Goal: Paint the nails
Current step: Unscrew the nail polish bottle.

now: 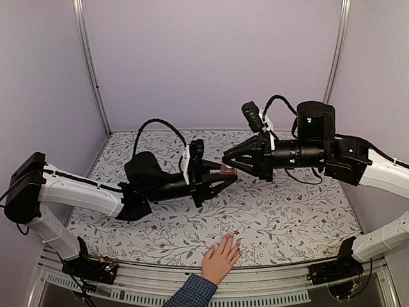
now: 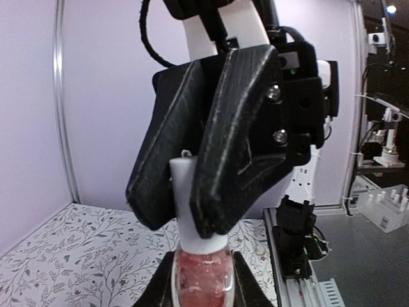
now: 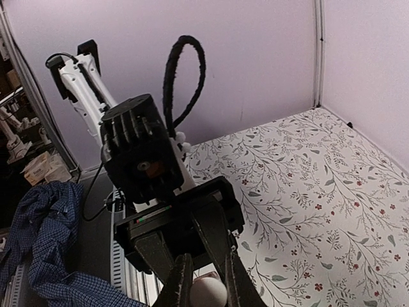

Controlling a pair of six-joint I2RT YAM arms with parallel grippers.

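Now my left gripper (image 1: 223, 174) clamps the nail polish bottle (image 2: 201, 278), my right gripper (image 1: 230, 162) clamps its white cap (image 2: 190, 211); the nails (image 1: 233, 242) lie well below both, at the near edge.

The left gripper (image 2: 202, 267) holds a small pink bottle (image 2: 201, 284) upright between its black fingers at the bottom edge. The right gripper (image 2: 182, 219) reaches down from above, its jaws closed on the bottle's white cap (image 2: 202, 245). A flower-patterned table (image 2: 77, 256) lies behind.

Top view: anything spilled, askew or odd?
Nothing stands out. The left gripper holds the pink bottle in mid-air, the right gripper grips its white cap, no spill shows on the table, and the hand lies flat at the near edge.
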